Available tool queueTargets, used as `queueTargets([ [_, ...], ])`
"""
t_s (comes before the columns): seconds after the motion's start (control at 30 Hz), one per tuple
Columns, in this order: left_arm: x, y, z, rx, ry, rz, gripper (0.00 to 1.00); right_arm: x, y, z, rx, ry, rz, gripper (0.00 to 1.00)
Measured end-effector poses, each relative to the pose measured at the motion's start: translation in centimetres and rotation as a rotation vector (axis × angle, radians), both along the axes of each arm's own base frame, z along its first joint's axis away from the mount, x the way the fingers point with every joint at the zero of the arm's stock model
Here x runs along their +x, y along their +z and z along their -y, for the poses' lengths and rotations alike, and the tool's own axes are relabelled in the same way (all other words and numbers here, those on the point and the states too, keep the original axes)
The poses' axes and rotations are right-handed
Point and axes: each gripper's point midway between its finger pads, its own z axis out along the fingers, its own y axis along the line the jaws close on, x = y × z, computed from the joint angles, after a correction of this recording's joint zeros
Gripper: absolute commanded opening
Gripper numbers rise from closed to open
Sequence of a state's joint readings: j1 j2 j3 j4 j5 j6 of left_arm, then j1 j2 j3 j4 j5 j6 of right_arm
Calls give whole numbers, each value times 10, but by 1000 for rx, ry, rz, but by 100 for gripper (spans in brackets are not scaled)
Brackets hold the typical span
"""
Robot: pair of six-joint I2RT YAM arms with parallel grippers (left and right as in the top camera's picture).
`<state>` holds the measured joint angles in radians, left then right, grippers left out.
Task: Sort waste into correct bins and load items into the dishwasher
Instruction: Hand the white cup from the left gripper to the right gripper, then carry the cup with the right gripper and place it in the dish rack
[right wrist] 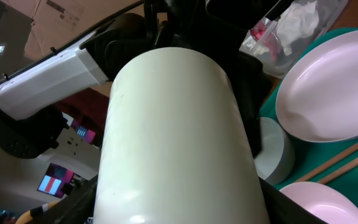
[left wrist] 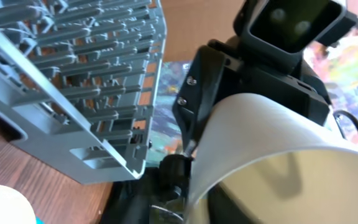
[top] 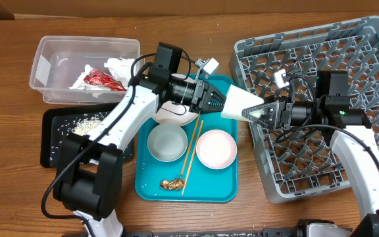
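A white cup (top: 239,103) hangs sideways in the air between the teal tray and the grey dish rack (top: 364,46). My left gripper (top: 221,100) is opening at its wide rim end. My right gripper (top: 260,112) closes round its narrow base from the rack side. The cup fills the right wrist view (right wrist: 179,143) and shows in the left wrist view (left wrist: 272,149), with the rack (left wrist: 73,81) behind. On the teal tray lie a white bowl (top: 167,143), a small plate (top: 216,149), chopsticks (top: 191,155), a brown scrap (top: 172,184) and a dish (top: 176,118) partly under my left arm.
The teal tray (top: 143,191) sits mid-table. The clear tub (top: 45,66) at the back left holds white napkins (top: 118,66) and the red wrapper (top: 104,80). The black tray (top: 50,148) in front of it holds rice grains (top: 87,122). The rack takes up the right side.
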<state>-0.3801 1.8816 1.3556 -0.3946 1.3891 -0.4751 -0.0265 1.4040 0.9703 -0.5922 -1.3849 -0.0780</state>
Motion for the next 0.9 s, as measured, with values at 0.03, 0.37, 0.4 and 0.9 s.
queueTargets([
  [0.03,1,-2,0,12,9,2,48,0,-1,0,-3,-2,-3,49],
  [0.37,11,-60,-29,353,182,-114,53,0,-48,13,-223,-128,-200,9],
  [0.4,12,-66,-37,397,202,-120,54,-1,-55,16,-263,-145,-222,7],
  [0.9,14,-24,-178,949,590,206,55,42,-15,131,-730,-657,-336,4],
])
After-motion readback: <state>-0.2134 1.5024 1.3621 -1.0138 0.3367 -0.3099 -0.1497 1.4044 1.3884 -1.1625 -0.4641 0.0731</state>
